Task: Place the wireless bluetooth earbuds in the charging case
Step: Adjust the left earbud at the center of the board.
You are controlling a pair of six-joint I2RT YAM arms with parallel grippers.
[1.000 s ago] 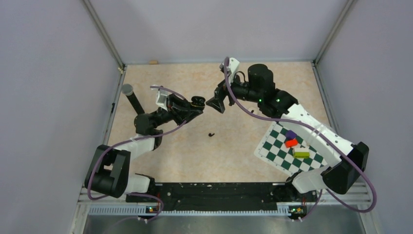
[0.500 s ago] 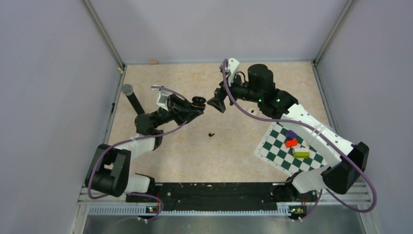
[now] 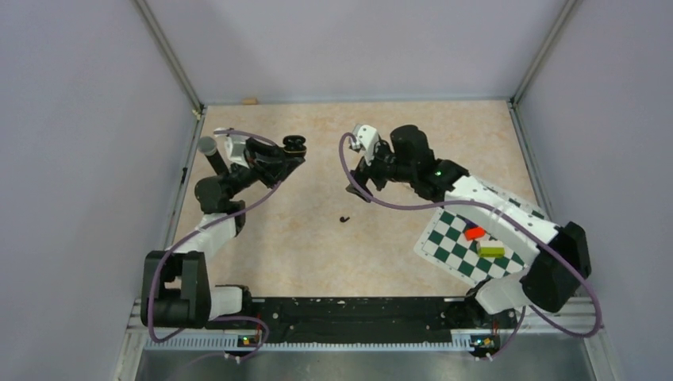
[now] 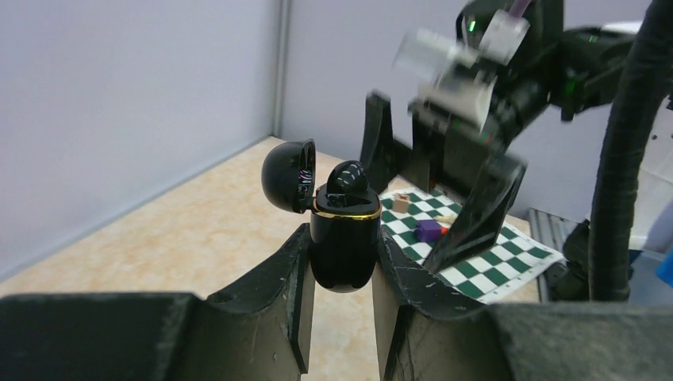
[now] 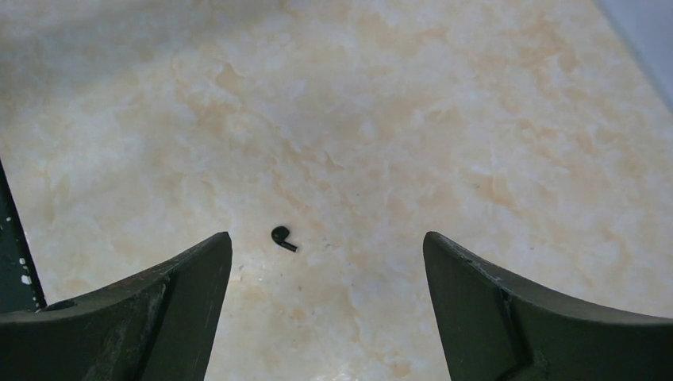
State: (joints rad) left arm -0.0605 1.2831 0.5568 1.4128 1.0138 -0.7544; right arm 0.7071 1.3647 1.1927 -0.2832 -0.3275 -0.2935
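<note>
Left gripper (image 4: 343, 266) grips the open case (image 4: 343, 246) with a seated earbud (image 4: 348, 178). Right gripper (image 5: 327, 242) is spread wide above the loose earbud (image 5: 280, 237).

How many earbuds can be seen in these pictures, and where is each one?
2. One earbud lies loose on the table, near the open right end effector. The other earbud sits in the open charging case, held by the left end effector. No more are visible.

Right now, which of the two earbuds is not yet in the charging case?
The earbud lying loose on the table, near the open right gripper. The other earbud sits in the open charging case, which the left gripper holds.
</note>
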